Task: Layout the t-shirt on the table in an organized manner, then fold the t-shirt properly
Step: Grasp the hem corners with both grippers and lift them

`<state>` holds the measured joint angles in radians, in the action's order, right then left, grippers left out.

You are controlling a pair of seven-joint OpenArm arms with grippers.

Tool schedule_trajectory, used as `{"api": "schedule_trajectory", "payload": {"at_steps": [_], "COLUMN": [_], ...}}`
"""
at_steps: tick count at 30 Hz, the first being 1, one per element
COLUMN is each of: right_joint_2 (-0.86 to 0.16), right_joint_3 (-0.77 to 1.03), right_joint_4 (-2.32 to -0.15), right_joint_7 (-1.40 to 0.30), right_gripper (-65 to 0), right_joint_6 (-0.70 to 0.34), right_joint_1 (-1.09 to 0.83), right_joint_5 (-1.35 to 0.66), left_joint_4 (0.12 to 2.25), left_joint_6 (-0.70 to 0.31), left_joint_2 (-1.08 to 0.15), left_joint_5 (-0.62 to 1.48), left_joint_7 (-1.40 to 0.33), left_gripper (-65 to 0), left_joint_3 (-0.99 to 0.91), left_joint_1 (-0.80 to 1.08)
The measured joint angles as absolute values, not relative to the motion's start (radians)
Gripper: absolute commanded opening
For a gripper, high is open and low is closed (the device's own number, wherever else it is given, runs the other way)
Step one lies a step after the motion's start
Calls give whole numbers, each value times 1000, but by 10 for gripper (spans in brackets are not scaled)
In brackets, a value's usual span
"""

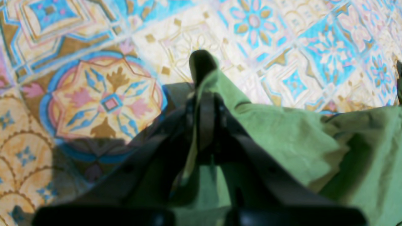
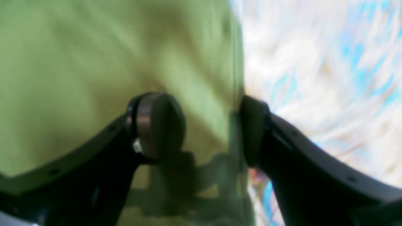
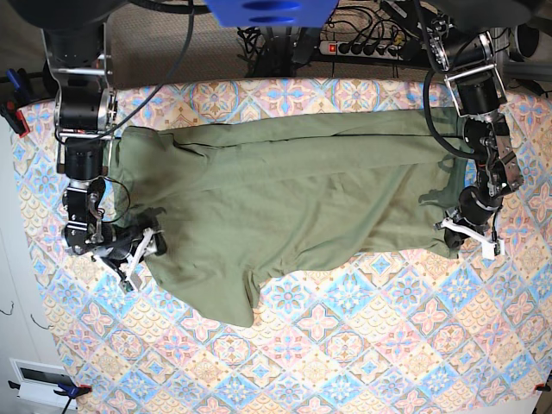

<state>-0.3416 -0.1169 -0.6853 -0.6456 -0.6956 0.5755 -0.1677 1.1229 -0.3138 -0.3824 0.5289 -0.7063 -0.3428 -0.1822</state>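
Left wrist view: the left gripper point(image 1: 202, 67) is seen with jaws together, clamped on a fold of the t-shirt point(image 1: 282, 135). The gathered cloth rises between the jaws and spreads away toward 4 o'clock. The tabletop point(image 1: 103, 100) lies bare from 9 to 1 o'clock.

Right wrist view (blurred): the right gripper point(image 2: 210, 128) is seen with jaws apart and nothing held. The t-shirt point(image 2: 94, 62) fills the frame from 9 to 12 o'clock. Its straight edge runs down between the jaws, just inside the 3 o'clock one. The tabletop point(image 2: 314, 62) shows at 2 o'clock. Whether the jaws touch the cloth cannot be told.

Base view: the t-shirt point(image 3: 285, 198) is spread across the tabletop point(image 3: 362, 354), long axis running 9 to 3 o'clock, wrinkled, with a flap hanging toward 6 o'clock. The left gripper point(image 3: 468, 228) sits at the garment's 3 o'clock end; the right gripper point(image 3: 135, 248) sits at its 8 o'clock corner.

Judgement: layout is unfinished. The coming move is taken to turn on the right jaws, which already straddle the edge; closing there is judged to give a second hold opposite the left, so the cloth can be tensioned along its long axis.
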Motion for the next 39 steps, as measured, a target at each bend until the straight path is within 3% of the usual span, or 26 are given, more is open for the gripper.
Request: {"api": "schedule_trajectory", "payload": {"at_steps": [5, 16, 27, 30, 36, 39], "right_joint_2": [-335, -334, -335, -324, -265, -271], "right_joint_3": [-150, -157, -157, -157, -160, -160], "right_joint_4": [-598, -391, -330, -329, -335, -335], "right_joint_7": [-504, -292, -265, -266, -266, -266], "right_gripper": [-298, -298, -306, -386, -628, -645], "right_joint_6": [-696, -688, -692, -691, -698, -699], "right_joint_1": [695, 712, 703, 696, 693, 693], "right_joint_5": [-197, -193, -183, -180, -180, -180], "left_joint_4": [1123, 1123, 1123, 1123, 1123, 1123], "left_joint_6": [-315, -311, -313, -311, -311, -311], "left_joint_2": [-382, -379, -379, -379, -377, -377], "left_joint_5": [530, 528, 531, 531, 531, 531], "left_joint_7": [-707, -707, -707, -707, -706, -706], "left_gripper": [-650, -650, -650, -650, -650, -650], "left_joint_3": [-343, -343, -343, -343, -343, -343], "left_joint_1": [-183, -182, -170, -167, -154, -155]}}
